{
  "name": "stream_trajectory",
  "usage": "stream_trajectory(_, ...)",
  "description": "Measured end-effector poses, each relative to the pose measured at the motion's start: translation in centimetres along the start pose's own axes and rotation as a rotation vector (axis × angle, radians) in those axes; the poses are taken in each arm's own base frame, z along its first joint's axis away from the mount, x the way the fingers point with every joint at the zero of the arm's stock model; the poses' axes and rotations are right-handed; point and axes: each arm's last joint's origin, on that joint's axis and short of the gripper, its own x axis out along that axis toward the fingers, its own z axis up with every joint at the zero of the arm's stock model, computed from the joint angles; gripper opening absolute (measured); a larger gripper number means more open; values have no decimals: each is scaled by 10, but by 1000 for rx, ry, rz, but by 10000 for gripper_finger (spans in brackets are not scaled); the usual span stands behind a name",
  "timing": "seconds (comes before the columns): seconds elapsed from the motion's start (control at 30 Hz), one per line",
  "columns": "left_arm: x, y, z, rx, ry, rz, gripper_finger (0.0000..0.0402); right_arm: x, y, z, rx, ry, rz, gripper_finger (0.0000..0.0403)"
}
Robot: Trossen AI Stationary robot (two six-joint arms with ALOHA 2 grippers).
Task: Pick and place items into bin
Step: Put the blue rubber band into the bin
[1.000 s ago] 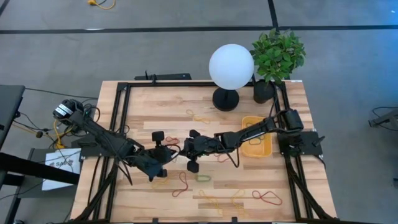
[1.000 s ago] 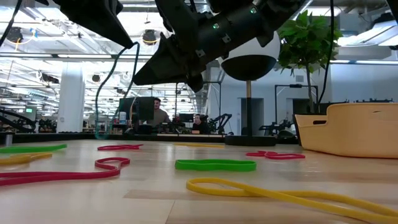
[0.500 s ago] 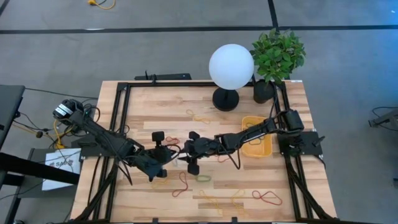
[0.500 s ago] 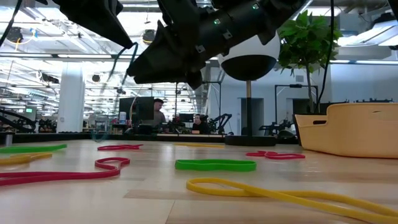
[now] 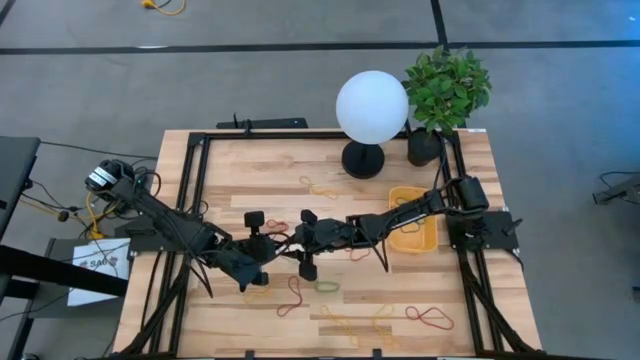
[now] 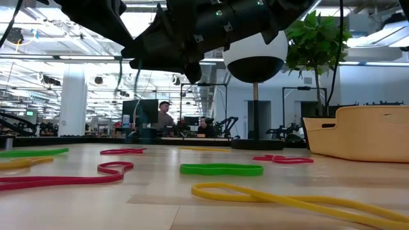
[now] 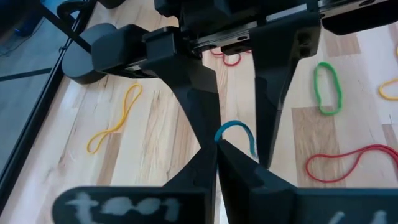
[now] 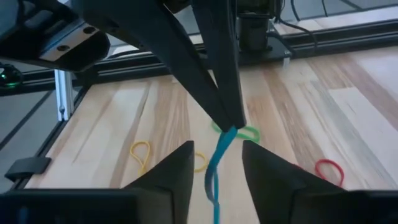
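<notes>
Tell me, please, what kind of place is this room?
Probably a large open robotics lab or workshop. Behind the wooden table, people sit at desks under an industrial ceiling with exposed beams and lights, and a similar robot arm stands at the far left.

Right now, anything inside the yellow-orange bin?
From above, the shallow yellow-orange plastic bin shows a thin greenish band on its floor where it is visible. The right arm crosses its middle from side to side, so whatever lies beneath that stretch is hidden.
</notes>
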Motion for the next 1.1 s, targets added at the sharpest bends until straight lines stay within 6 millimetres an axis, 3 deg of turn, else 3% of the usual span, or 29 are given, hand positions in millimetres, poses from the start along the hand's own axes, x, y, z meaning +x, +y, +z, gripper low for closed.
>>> stream_trajectory(0.27, 0, 0, 0, 0, 0, 0, 0, 0, -1, -4, -18, 39, -6, 10)
stream_trajectory(0.5, 0, -1, 0, -6, 11, -38, 2, 0, -1, -4, -27, 40, -7, 5)
stream_trajectory(0.73, 0, -2, -1, -25, 22, -72, 37, 0, -1, -5, -20, 53, -20, 5)
stream_trajectory(0.9, 0, -1, -2, -17, 29, -49, 59, -2, -7, -13, -38, 114, -187, 4)
stream_trajectory(1.0, 0, 0, -6, -6, 60, -28, 63, -13, -10, -12, -55, 200, -273, 3)
stream_trajectory(1.1, -1, 3, -12, -11, 115, -8, 63, -38, -10, 0, -45, 277, -378, 2)
